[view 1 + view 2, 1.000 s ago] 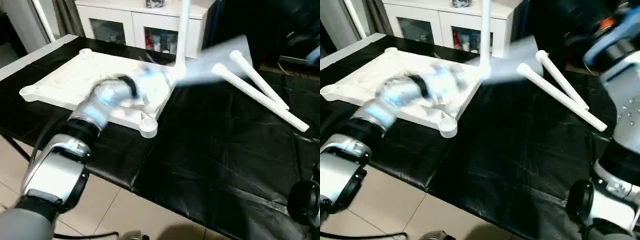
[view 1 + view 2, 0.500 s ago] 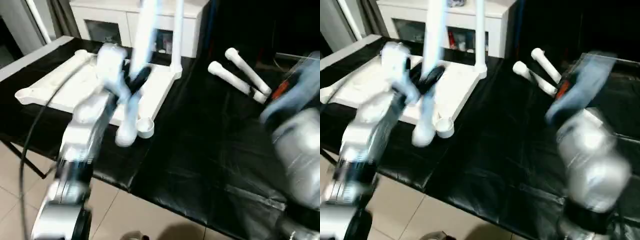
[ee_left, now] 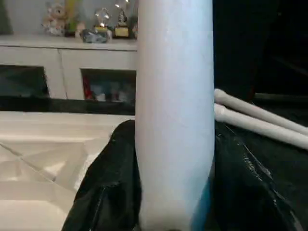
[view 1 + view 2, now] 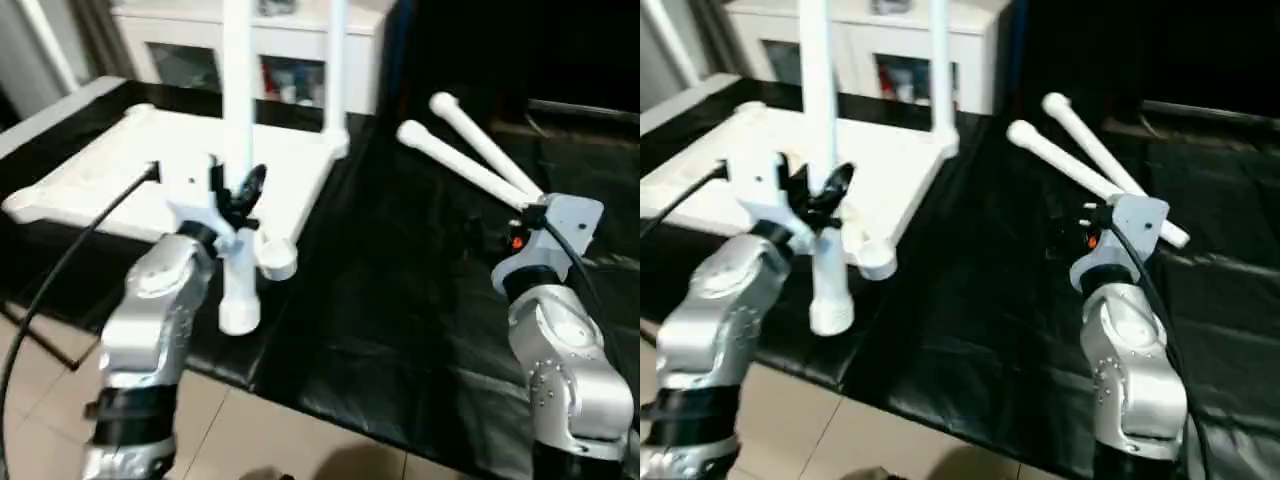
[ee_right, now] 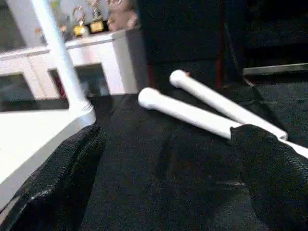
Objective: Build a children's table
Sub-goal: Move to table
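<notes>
The white table top (image 4: 110, 175) lies underside up on the black-covered table. One leg (image 4: 336, 70) stands upright in its far right corner. My left gripper (image 4: 240, 190) is shut on another leg (image 4: 238, 90) and holds it upright. That leg's thick lower end (image 4: 240, 312) hangs just left of and in front of the near right corner socket (image 4: 278, 260). In the left wrist view the leg (image 3: 174, 110) sits between my black fingers (image 3: 108, 192). Two loose legs (image 4: 460, 165) lie at the back right. My right gripper (image 5: 168, 159) is open and holds nothing, short of those legs.
A white cabinet (image 4: 285, 65) with glass doors stands behind the table. Black cloth (image 4: 400, 300) covers the work surface. Its front edge drops to a tiled floor (image 4: 250, 430) close to the held leg's lower end.
My left arm has swung the held leg from lying across the top to upright beside the near corner socket. My right arm has come into view on the right, its gripper opened wider.
</notes>
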